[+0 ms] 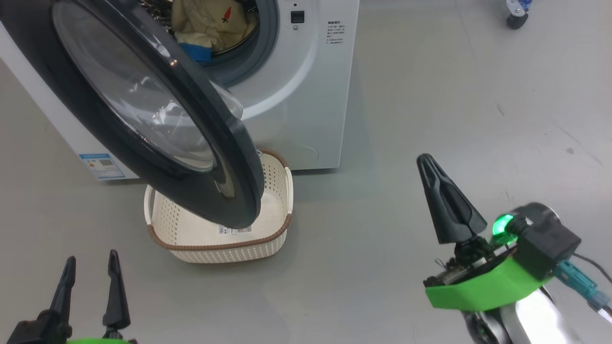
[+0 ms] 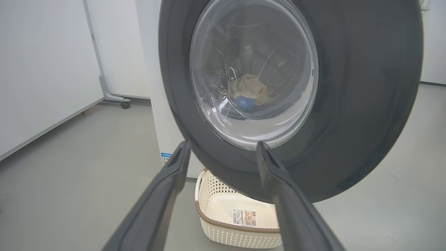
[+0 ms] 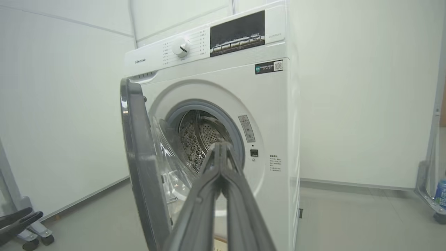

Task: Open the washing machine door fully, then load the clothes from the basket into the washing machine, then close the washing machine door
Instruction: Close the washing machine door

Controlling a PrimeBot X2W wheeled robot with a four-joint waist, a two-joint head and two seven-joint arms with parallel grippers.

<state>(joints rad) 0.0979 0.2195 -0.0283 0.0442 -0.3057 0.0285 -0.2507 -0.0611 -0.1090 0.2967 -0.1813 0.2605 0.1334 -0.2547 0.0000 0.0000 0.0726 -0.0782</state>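
Washing machine door (image 1: pixel 143 110): glossy black ring, clear glass. Basket (image 1: pixel 239 255): matt perforated plastic. Clothes (image 1: pixel 210 21): soft cloth. Drum (image 3: pixel 200 134): perforated steel.

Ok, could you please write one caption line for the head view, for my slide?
The washing machine door stands open above the basket, with clothes inside the washing machine.

Basket (image 1: pixel 224 255) half behind door (image 1: pixel 143 110)

In front of me the white washing machine (image 1: pixel 296 95) has its black-ringed glass door (image 1: pixel 143 110) swung partway open, cream clothes (image 1: pixel 205 21) inside its drum, and the perforated basket (image 1: pixel 229 255) upright at its foot.
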